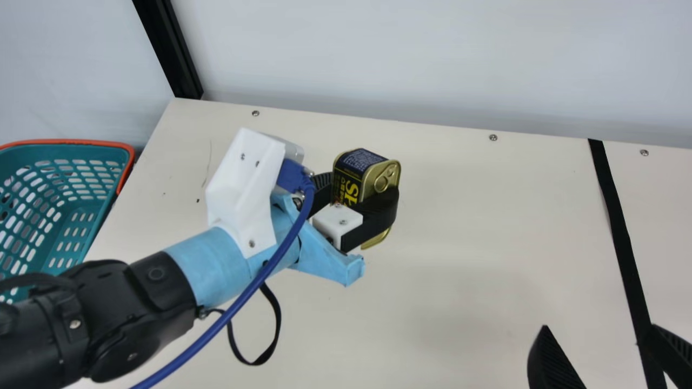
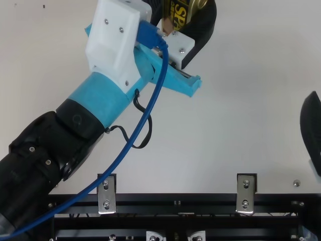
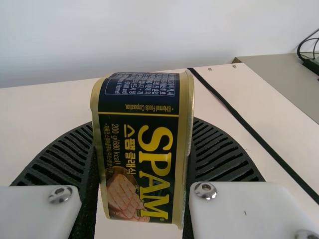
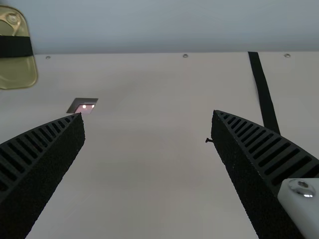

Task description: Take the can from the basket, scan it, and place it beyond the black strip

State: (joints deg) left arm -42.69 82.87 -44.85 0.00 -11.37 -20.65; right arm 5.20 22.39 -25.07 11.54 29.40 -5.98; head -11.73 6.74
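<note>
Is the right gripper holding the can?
No, the left gripper clamps the can, while the right gripper stands open.

pale wall (image 1: 411, 59) beside black post (image 1: 170, 48)

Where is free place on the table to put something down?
Bare table lies between the can and the black strip, and right of the strip's far half. It is crowded around the left gripper and near the right gripper.
</note>
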